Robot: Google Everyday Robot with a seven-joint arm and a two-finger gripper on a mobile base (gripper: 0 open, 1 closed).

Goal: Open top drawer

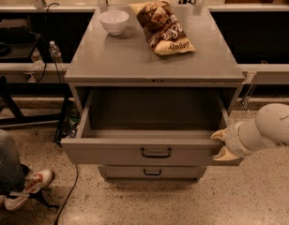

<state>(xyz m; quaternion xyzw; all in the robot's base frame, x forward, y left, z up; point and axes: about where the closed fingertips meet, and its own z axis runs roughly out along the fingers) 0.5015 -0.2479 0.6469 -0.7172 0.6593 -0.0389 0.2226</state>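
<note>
The top drawer (154, 149) of the grey cabinet is pulled well out. Its deep grey interior (154, 111) shows and looks empty. Its dark bar handle (155, 152) sits at the middle of the tall front panel. My gripper (221, 146) is at the right end of that front panel, level with its top edge and well to the right of the handle. My white arm (271, 128) reaches in from the right edge of the view.
A shorter drawer (152, 172) below is closed. On the cabinet top (135, 60) stand a white bowl (113, 21) and a brown snack bag (162, 26). A person's leg and shoe (27, 186) and a black cable (72, 182) lie at the lower left. Dark shelving stands on both sides.
</note>
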